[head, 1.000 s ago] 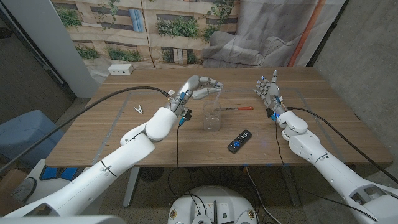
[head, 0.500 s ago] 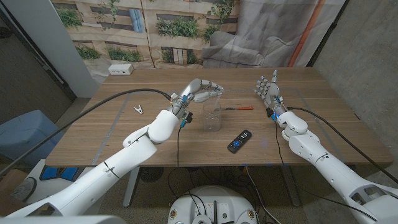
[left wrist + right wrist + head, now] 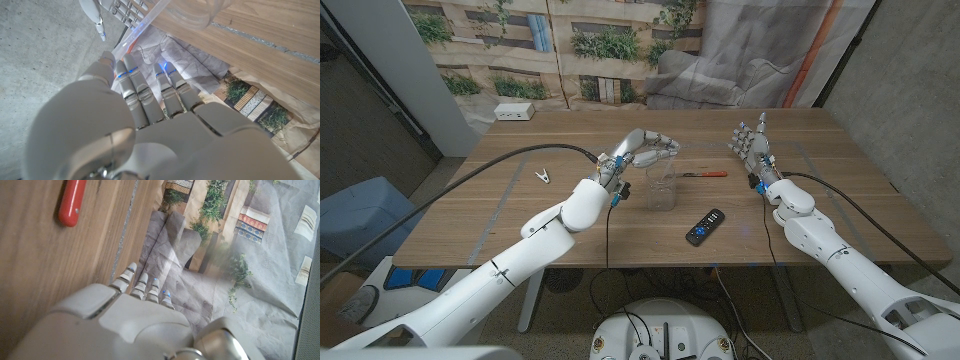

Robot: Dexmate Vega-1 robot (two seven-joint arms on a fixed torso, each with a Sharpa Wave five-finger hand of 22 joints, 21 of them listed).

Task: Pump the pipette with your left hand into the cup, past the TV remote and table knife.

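Now, left hand (image 3: 645, 147): grips pipette (image 3: 142, 27), above cup (image 3: 662, 186) rim.
Pipette axis: angled toward cup.
Right hand (image 3: 751, 143): empty, fingers apart.

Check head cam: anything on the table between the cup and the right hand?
Yes, in the head view the table knife with its red handle lies between the cup and the right hand; otherwise bare wood.

The cup (image 3: 662, 187) stands mid-table with the left hand (image 3: 642, 147) raised just above its rim. The knife (image 3: 704, 174) lies just right of the cup, the remote (image 3: 705, 227) nearer the front edge; bare wood separates them. The right hand (image 3: 751, 145) stands beyond the knife's red handle.
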